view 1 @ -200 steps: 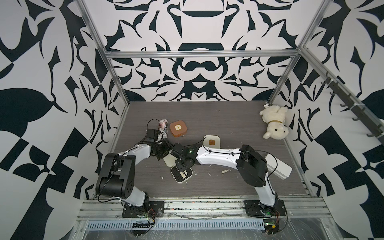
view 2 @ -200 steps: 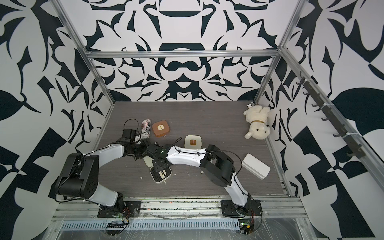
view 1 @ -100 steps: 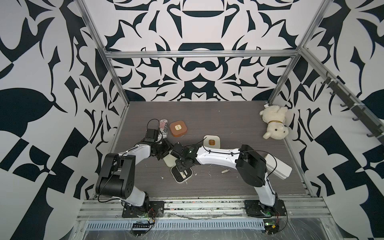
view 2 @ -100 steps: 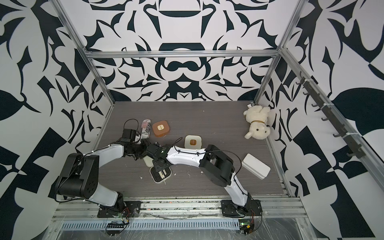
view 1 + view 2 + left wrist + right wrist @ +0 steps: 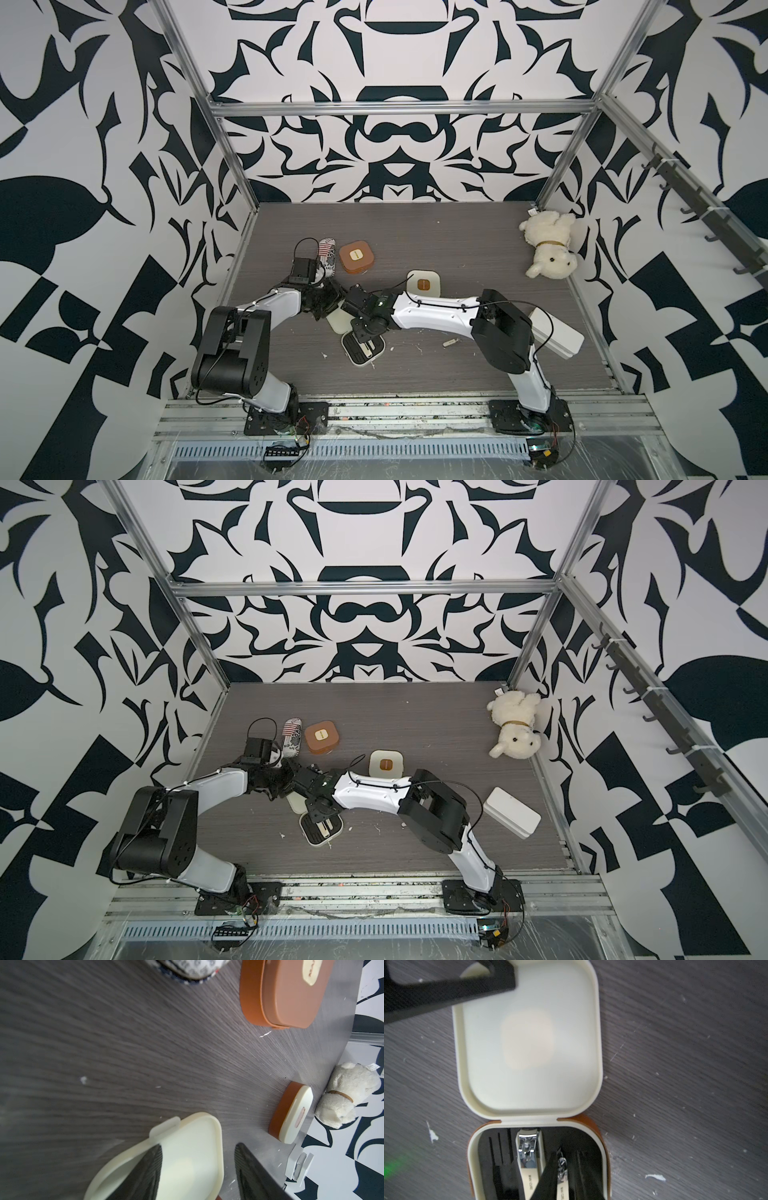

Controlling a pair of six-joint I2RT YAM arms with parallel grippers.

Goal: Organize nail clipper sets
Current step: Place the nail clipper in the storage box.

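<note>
While the rounded-square cream case (image 5: 473, 1157) lies open, left gripper (image 5: 199, 1146) spread astride its smooth lid rim (image 5: 219, 1147), right gripper (image 5: 363, 334) spread or shut unclear.

The left tool (image 5: 332, 309) and right tool (image 5: 365, 338) stood packed together over the open case (image 5: 353, 355), leaving no gap between them. The can (image 5: 327, 254), brown case (image 5: 356, 257) and cream case (image 5: 423, 284) hemmed the far side; bare desk (image 5: 478, 237) lay beyond, up to the plush dog (image 5: 548, 249).
</note>
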